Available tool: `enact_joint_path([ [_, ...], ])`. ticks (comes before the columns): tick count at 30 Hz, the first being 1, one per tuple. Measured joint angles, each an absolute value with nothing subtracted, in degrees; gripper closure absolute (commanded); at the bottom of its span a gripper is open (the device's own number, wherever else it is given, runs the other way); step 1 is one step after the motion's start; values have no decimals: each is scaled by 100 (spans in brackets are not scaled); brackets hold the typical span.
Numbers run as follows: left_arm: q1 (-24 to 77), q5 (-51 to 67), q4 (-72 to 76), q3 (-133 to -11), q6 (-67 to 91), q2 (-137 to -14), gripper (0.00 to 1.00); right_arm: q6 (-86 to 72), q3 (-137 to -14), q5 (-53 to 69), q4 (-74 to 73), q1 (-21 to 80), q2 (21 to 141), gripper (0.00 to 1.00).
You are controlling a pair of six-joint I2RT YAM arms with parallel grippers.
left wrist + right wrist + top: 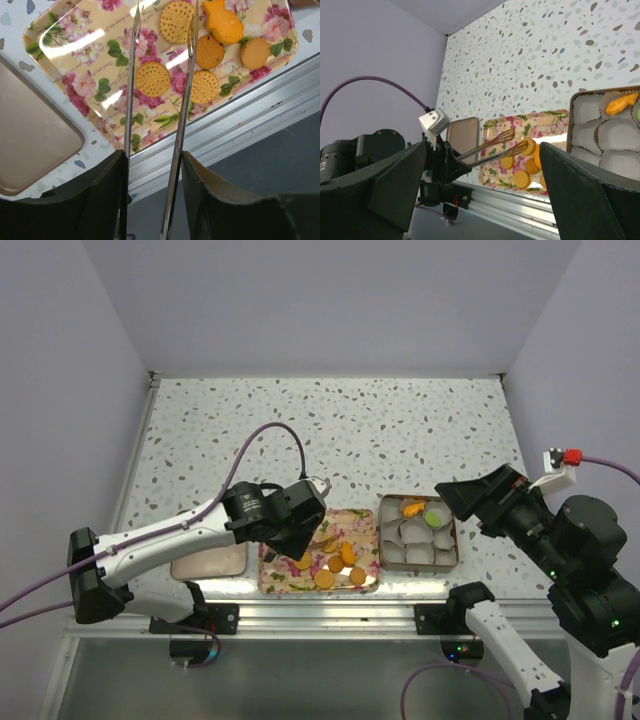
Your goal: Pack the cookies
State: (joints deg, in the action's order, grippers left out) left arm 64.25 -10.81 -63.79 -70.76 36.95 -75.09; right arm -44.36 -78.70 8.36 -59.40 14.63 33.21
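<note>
Speckled white tabletop (pixel 330 430), lavender walls.

Top view: floral tray (pixel 280 580) at the near edge, centre, with loose cookies (pixel 347 555) on its right half. Left of it is a flat beige lid (pixel 208 560). Right of it is a tin (pixel 455 540) lined with white paper cups (pixel 415 552). In the tin's far cups: one fish-shaped cookie (pixel 412 508) and one green cookie (pixel 437 517). Over the tray's left half hangs the left gripper (pixel 297 535). At the tin's far right corner hovers the right gripper (pixel 462 498), touching nothing.

Left wrist: jaws about half closed, clamped on the two arms of metal tongs (pixel 131 75). Tong arms stand apart and run out over the tray; the tips are cut off by the frame top. Two round cookies lie between the arms, contact cannot tell. Another round one lies just outside the right arm. Further right are a chocolate-chip one, a sandwich type and a second fish shape. All are on the tray. Aluminium rail (pixel 240 125) runs along the tray's near side.

Right wrist: jaws fully wide, nothing between them. Through the gap the tongs' slotted tips show apart above the tray, the lower tip at a round cookie, contact unclear. The tin is at the right edge, with the fish-shaped cookie in a far cup.
</note>
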Motion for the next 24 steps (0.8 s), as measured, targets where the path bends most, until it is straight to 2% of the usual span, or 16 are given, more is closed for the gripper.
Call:
enact_joint_path([
  [17,6812,-1024,-6346,-6866,3793,-7634,48,-4558,-7824,840,-6228,1461,2941,1],
  [20,6840,-1061,-6346,-6866,3795,-7747,52,-4582,-7824,838,-6261,1461,2888,1],
  [21,6845,-1068,-6346,-6866,3795,-7782,58,-4587,-7824,838,-6272,1461,2884,1],
  [24,6845,-1103,-6348,-6877,3820,-7843,65,-4604,-7824,838,-6302,1461,2880,1],
])
